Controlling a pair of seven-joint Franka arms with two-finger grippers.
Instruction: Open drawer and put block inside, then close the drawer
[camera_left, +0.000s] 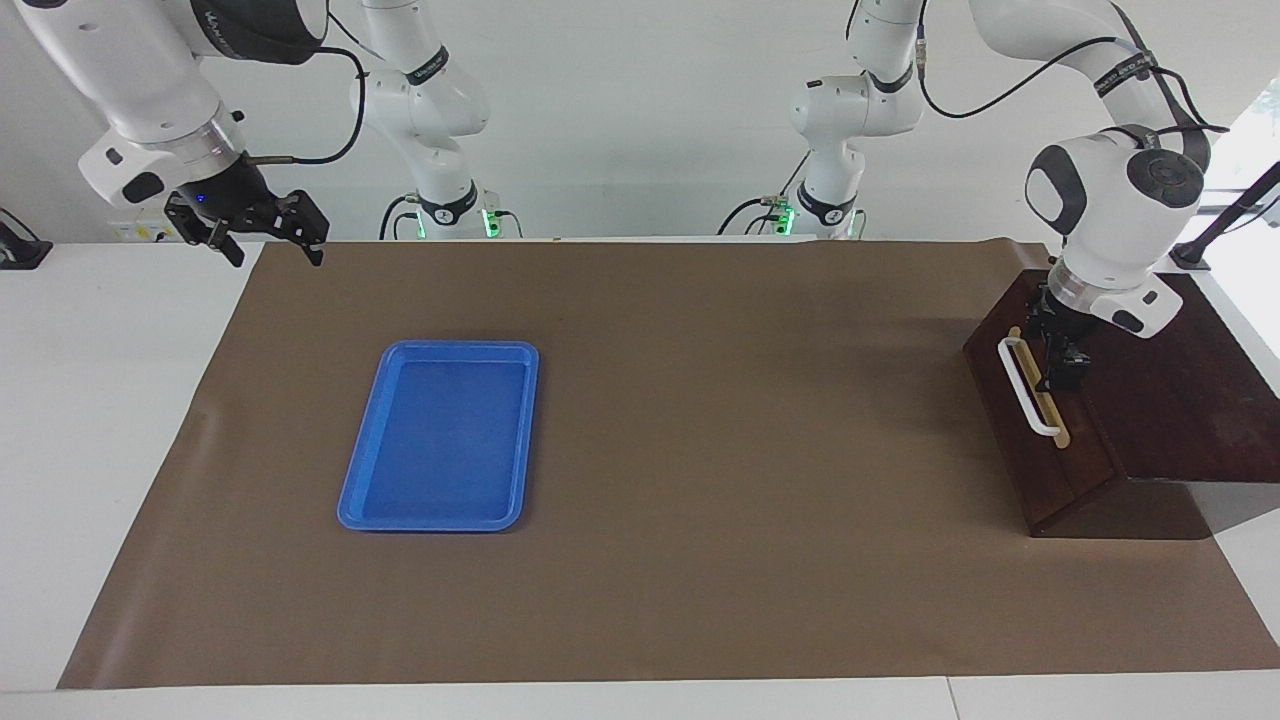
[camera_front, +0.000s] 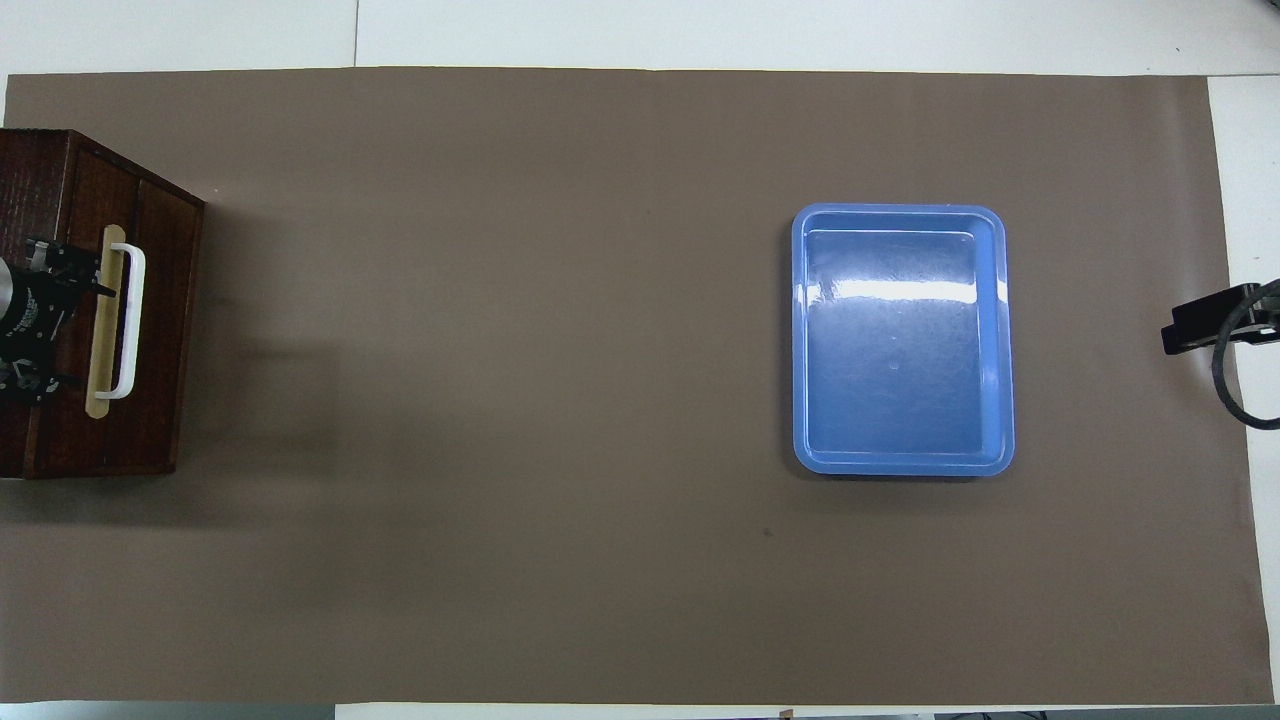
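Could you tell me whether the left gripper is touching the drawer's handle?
Cannot tell. The left gripper overlaps the strip beside the handle in both the facing and the overhead view, and neither shows contact or a gap plainly.

The drawer (camera_left: 1040, 420) sits shut in its cabinet (camera_left: 1170, 390) at the left arm's end of the table (camera_left: 700, 600) (handle (camera_left: 1027, 387) facing the middle). The tray (camera_left: 440, 435) lies well apart, toward the right arm's end
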